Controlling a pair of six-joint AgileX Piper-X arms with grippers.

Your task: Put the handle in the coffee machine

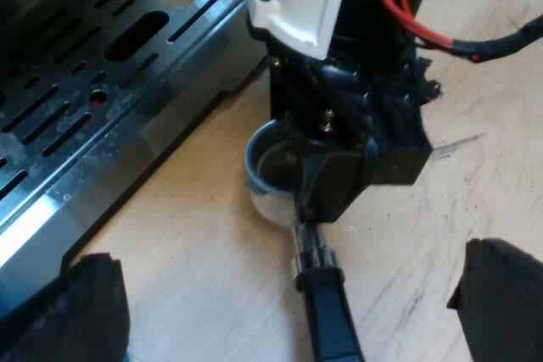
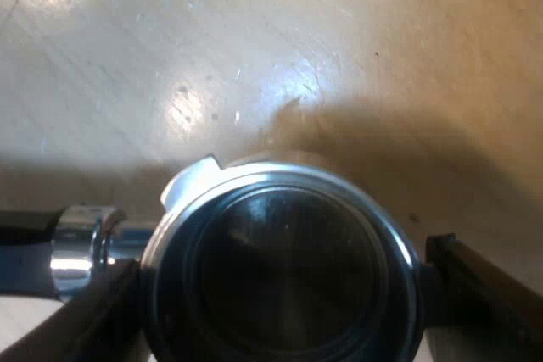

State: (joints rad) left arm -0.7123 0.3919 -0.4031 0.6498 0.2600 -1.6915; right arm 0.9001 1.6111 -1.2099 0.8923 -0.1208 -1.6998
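Holder (image 2: 280, 273): in the right wrist view its round metal basket sits mouth-up between the right tool (image 2: 284, 294), whose two black fingers (image 2: 484, 294) press on opposite sides of the rim, so it is clenched on the basket. The inside of the basket looks dark and bare. A shiny metal neck (image 2: 81, 247) runs out sideways past one finger to the dark handle (image 2: 21, 226). The wooden desk (image 2: 254, 40) lies below with the basket's shadow on it. I can't tell whether the basket touches the wood.

Left wrist view: the holder is low over the desk, just beside the edge of the espresso machine (image 1: 85, 99), next to its slotted metal drip tray and not locked in. The right tool comes down on it from above, one finger against the basket near the neck. The left tool (image 1: 288, 281) is released, its fingers spread wide. The handle runs between them and touches neither. The handle's red end is out of sight.
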